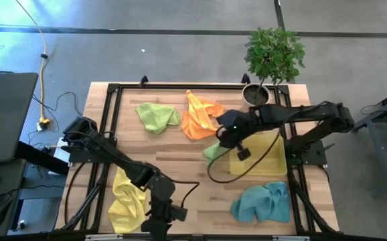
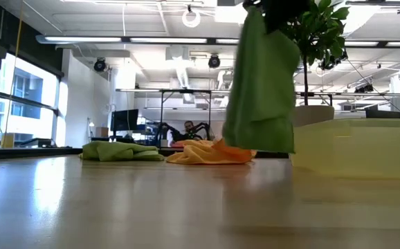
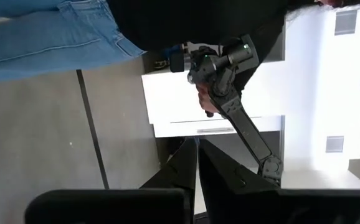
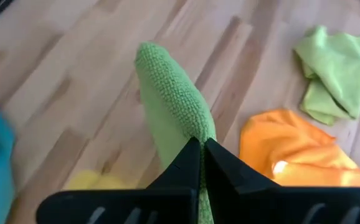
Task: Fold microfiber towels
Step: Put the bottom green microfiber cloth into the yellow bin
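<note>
My right gripper (image 1: 220, 134) hangs over the table's middle, shut on a lime green towel (image 2: 259, 90) that dangles under it. Beside it stands a yellow plastic bin. Another green towel (image 1: 157, 116) and an orange towel (image 1: 200, 118) lie crumpled at the far side. A crumpled yellow towel (image 1: 126, 195) lies at the near left and a teal towel (image 1: 263, 202) at the near right. My left gripper (image 1: 175, 214) is shut at the near edge, holding nothing and pointing out into the room. My right gripper pinches a bunched fold of the green towel (image 4: 195, 134) between its two fingers, coming at it from above on a slant. The towel hangs in a narrow drape below the fingers, and its lower end (image 2: 255, 145) is clear of the table.
A potted plant (image 1: 272, 57) in a white pot stands at the far right corner. Bare wood (image 1: 180, 167) lies in the middle of the table. Beyond the near edge, the left wrist view shows a person in jeans (image 3: 49, 34) and another arm (image 3: 230, 81).
</note>
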Action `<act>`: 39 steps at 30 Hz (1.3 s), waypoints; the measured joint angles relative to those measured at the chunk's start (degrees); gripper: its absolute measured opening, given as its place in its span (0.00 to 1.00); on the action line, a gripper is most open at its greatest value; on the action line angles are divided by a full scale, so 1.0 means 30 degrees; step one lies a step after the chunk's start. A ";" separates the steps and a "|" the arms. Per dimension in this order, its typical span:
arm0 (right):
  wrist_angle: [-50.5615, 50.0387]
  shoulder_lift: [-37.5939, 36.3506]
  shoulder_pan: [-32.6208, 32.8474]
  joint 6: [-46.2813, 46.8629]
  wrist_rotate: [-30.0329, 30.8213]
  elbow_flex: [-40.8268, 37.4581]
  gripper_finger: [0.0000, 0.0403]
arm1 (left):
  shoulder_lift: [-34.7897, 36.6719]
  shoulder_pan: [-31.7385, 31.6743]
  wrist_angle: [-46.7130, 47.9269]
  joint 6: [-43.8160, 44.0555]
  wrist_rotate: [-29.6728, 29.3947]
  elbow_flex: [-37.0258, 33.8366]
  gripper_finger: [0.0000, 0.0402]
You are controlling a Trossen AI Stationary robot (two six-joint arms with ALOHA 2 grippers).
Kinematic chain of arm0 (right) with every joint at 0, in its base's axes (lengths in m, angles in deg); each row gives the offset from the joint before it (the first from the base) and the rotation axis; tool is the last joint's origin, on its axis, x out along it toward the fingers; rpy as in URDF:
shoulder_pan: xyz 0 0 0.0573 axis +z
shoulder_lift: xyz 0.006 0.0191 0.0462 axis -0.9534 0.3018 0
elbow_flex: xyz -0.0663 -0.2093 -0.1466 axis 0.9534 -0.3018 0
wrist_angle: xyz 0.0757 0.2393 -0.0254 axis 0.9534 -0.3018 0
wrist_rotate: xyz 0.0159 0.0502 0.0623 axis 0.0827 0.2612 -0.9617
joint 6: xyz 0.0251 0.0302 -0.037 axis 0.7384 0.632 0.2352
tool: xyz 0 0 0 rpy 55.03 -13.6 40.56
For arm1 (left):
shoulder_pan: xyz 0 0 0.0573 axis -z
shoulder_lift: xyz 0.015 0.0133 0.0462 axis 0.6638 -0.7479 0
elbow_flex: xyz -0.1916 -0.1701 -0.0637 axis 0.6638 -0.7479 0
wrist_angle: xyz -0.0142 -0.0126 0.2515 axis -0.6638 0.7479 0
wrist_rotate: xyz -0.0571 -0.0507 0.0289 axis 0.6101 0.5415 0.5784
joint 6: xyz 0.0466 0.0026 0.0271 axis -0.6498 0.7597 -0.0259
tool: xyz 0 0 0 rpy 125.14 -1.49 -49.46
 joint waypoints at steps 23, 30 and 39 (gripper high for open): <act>-0.9319 -0.0497 -0.0824 -0.3006 -0.0051 0.0015 0.00 | 0.0000 -0.1558 0.0091 -0.2386 0.0241 0.0000 0.02; -0.9368 -0.0533 0.0100 -0.3335 -0.1023 -0.0322 0.00 | 0.0000 -0.1645 0.0091 -0.2969 -0.0499 0.0000 0.02; -0.6572 -0.1862 0.1247 -0.3290 -0.0568 -0.5339 0.00 | 0.0000 -0.1600 0.0106 -0.2969 -0.0925 0.0000 0.02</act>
